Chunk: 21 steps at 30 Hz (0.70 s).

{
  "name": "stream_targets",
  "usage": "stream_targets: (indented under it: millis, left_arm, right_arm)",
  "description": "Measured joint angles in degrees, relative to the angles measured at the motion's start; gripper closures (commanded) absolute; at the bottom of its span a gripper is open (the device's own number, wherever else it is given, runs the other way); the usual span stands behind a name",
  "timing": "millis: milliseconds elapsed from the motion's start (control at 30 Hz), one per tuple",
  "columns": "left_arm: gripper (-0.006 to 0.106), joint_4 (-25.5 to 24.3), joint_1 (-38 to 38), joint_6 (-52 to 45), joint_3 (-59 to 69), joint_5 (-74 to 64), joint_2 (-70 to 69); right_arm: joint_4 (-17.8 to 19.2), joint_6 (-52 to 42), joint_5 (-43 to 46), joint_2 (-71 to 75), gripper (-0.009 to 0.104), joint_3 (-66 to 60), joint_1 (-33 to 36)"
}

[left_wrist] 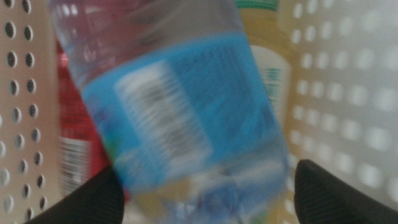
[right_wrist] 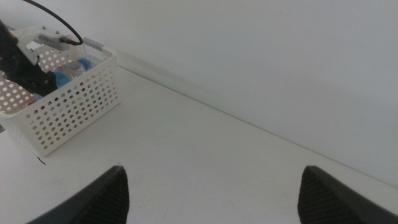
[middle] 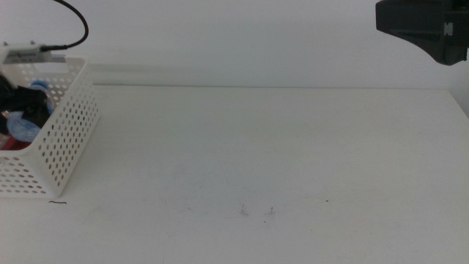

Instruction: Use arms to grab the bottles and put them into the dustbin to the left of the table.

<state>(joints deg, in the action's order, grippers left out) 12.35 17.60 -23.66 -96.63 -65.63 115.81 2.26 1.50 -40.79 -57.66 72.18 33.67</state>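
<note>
My left gripper (left_wrist: pixel 205 193) is down inside the white lattice dustbin (middle: pixel 66 95) at the table's left edge. Its jaws stand wide apart on either side of the clear water bottle (left_wrist: pixel 180 106) with a blue label, which is blurred. Under it lie the red can (left_wrist: pixel 74 124) and the yellow-liquid bottle (left_wrist: pixel 267 68). In the middle view the left gripper (middle: pixel 26 99) shows dark inside the dustbin, above a blue bottle part (middle: pixel 22 128). My right gripper (right_wrist: pixel 211 193) is open and empty, high above the table; its arm (middle: pixel 425 26) is at the back right.
The white table (middle: pixel 256 147) shows only a few small dark specks (middle: pixel 256 211) near the front. A black cable (middle: pixel 73 22) arcs over the dustbin's back rim. The dustbin also shows in the right wrist view (right_wrist: pixel 68 106).
</note>
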Motion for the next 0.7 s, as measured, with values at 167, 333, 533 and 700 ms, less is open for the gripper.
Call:
stream_targets:
  millis: [167,333,533,700]
  left_arm:
    - [0.007,-0.5,-2.9,2.8,2.1,-0.2,-7.4]
    - [0.007,-1.1,-8.0,6.1,9.8,4.9,-21.3]
    - [0.007,-1.1,-16.5,6.3,19.2,11.8,-41.0]
    - [0.007,-1.1,-24.2,6.5,21.4,12.0,-51.2]
  right_arm:
    - [0.0,0.0,0.0,0.0,0.009,0.0,0.0]
    - [0.0,0.1,0.0,0.0,0.009,0.0,0.0]
    - [0.0,0.1,0.0,0.0,0.009,0.0,0.0]
    - [0.0,0.1,0.0,0.0,0.009,0.0,0.0]
